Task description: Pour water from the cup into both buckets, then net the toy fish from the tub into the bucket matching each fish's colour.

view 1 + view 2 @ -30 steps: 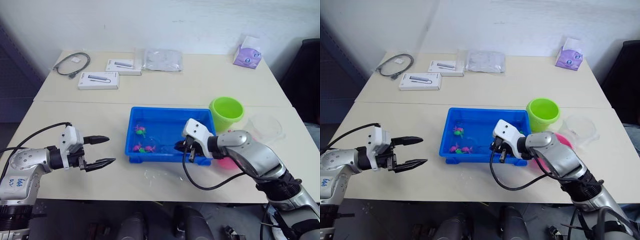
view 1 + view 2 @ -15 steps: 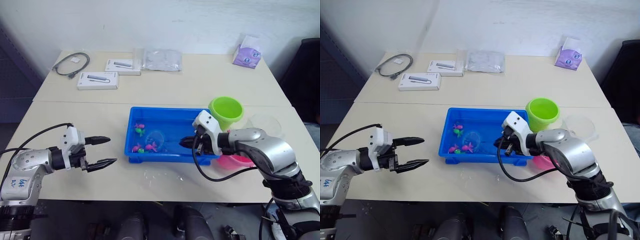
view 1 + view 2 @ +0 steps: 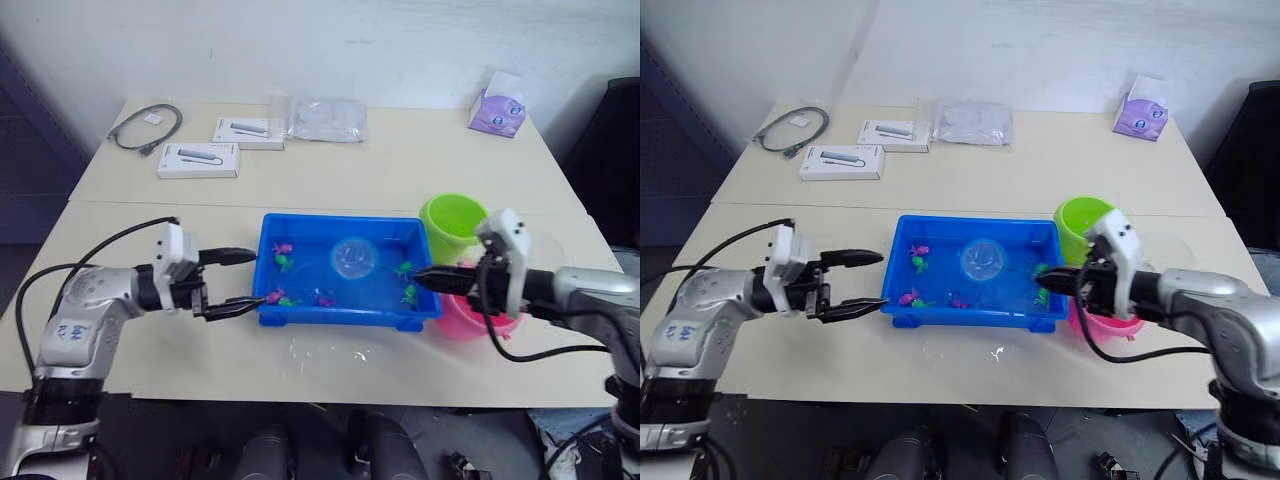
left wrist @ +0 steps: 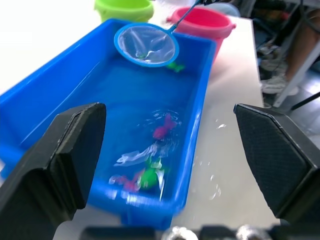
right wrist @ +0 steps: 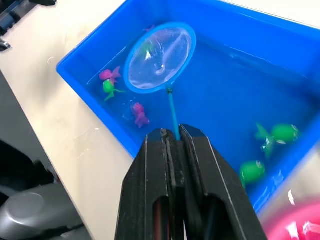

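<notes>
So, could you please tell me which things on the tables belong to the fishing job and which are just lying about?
Job: blue tub, net, toy fish, green bucket, pink bucket, clear cup.

Lying about: cable, two white boxes, plastic bag, purple tissue pack.

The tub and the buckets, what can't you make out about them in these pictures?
- Water level in the tub: too clear to see in the eye views.
- Pink bucket: the right hand and its arm cover most of it in the eye views, so its contents are hidden.
- Green bucket: cut by the left wrist view's edge.
- Whether the net holds a fish: unclear through the mesh.
</notes>
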